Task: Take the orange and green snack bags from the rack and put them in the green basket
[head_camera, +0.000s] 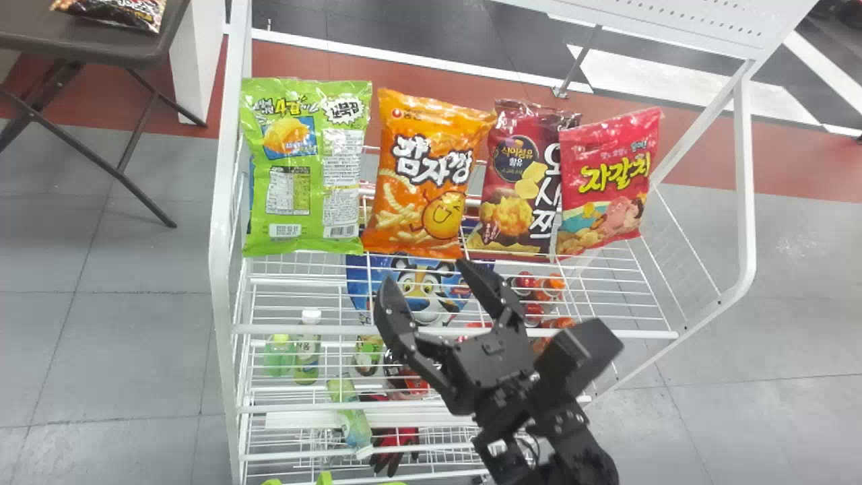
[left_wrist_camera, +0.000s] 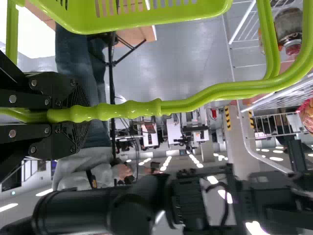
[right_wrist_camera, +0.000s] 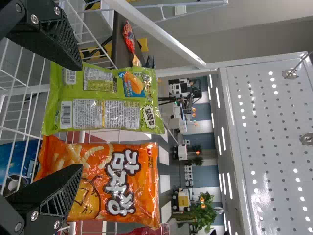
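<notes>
The orange snack bag [head_camera: 431, 172] stands on the top shelf of the rack [head_camera: 221, 269], just beyond the right hand [head_camera: 428, 275], bearing large pale lettering over pictured fries and a smiling face. The green snack bag [head_camera: 306, 168] stands beside it, beyond the hand and to its left, showing dense panels of small print, a table and a barcode (its back, by the look of it). Farther to the hand's right are a maroon bag [head_camera: 512, 195] with bold white writing and a red bag [head_camera: 606, 182] with yellow writing; the red one covers part of the maroon one's side. The right hand's fingers are spread with nothing between them, and in the right wrist view one hides a lower part of the orange bag. Below and beyond the hand, shelf wires cross a blue tiger-printed bag [head_camera: 421, 286]. Open shelf lies between the fingertips and the bags, and more beyond the hand to its right, past the red bag. The green bag is close to the rack's left post. The left hand [left_wrist_camera: 80, 113] is closed around the handle [left_wrist_camera: 132, 109] of the green basket [left_wrist_camera: 122, 22], whose body is cut off by the left wrist view's edge.
</notes>
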